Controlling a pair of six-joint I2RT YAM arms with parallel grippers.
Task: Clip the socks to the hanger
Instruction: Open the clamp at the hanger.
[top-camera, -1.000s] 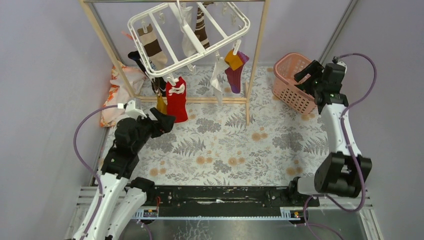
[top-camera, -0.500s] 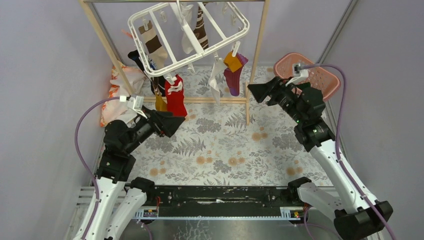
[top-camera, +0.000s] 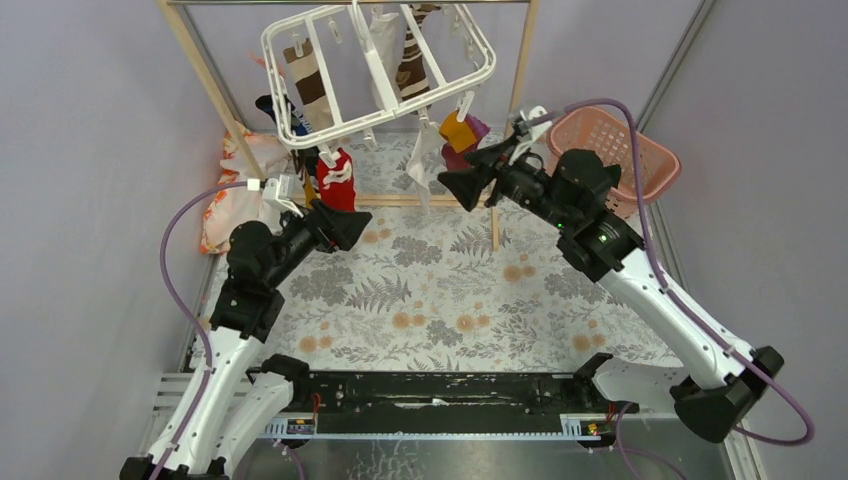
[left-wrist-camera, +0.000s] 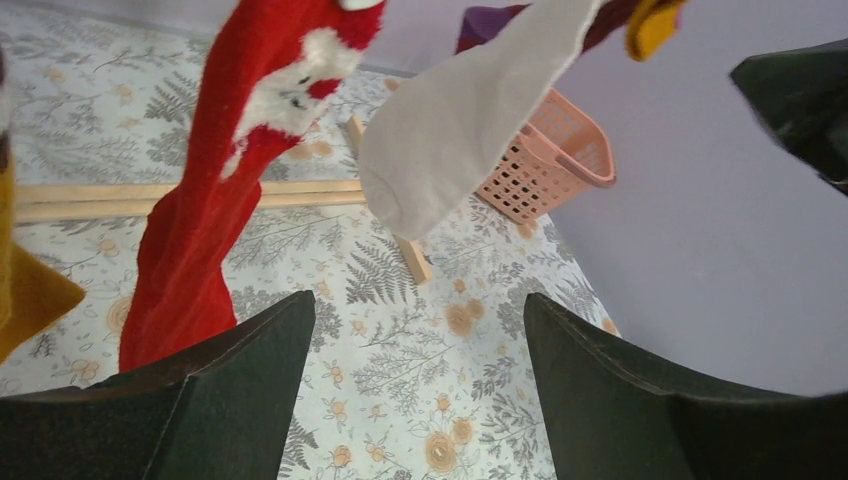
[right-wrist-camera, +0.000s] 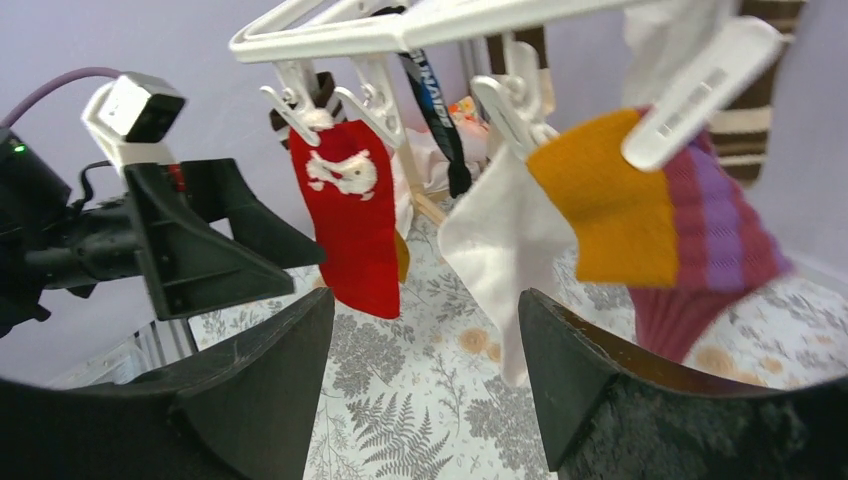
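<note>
Clearly we see left pincer (top-camera: 352, 228) and right pincer (top-camera: 462, 178) spread, empty; fuzzy red sock (left-wrist-camera: 200, 200), limp white sock (left-wrist-camera: 460, 130) dangle between them.

Only illegible white lettering on a dark sock (right-wrist-camera: 432, 100) under the hanger (right-wrist-camera: 400, 25).

Hanger (top-camera: 375, 60): hook cut off at the overhead view's top edge. Red sock (left-wrist-camera: 215, 185) and white sock (left-wrist-camera: 450, 130): cuffs cut off at the left wrist view's top edge. Mustard sock (left-wrist-camera: 25, 290): cut by its left edge. Purple-striped sock (right-wrist-camera: 720, 250): blurred, foot hidden behind a finger (right-wrist-camera: 650, 400) of the right gripper (right-wrist-camera: 425, 310). Pink basket (top-camera: 660, 160): one side hidden behind the right arm (top-camera: 645, 285).
</note>
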